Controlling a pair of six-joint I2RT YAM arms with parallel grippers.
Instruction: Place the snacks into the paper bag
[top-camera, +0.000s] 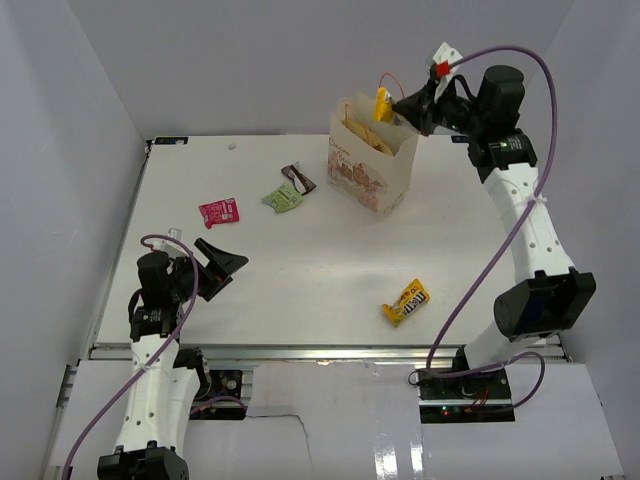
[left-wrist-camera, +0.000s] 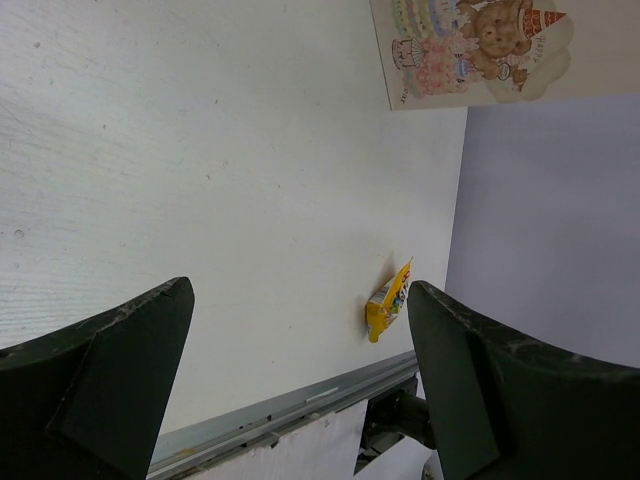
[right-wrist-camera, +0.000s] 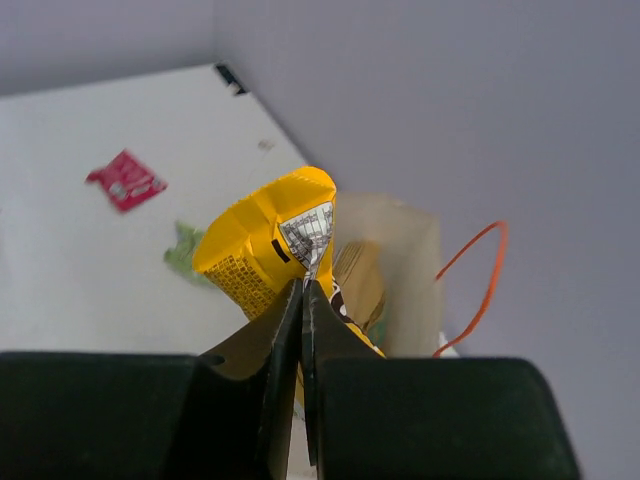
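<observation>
Candy bar (top-camera: 381, 103), yellow, is pinched by its crimped end in the clamped right claw (top-camera: 402, 107), just above the paper bag (top-camera: 372, 172) at 1 o'clock. Light, crinkly, probably slippery, so the flat seam is best gripped. Left claw (top-camera: 215, 262) is spread wide, empty.

white arms (top-camera: 533, 228) with black joints (top-camera: 543, 303) and looping purple cables (top-camera: 478, 275).
</observation>
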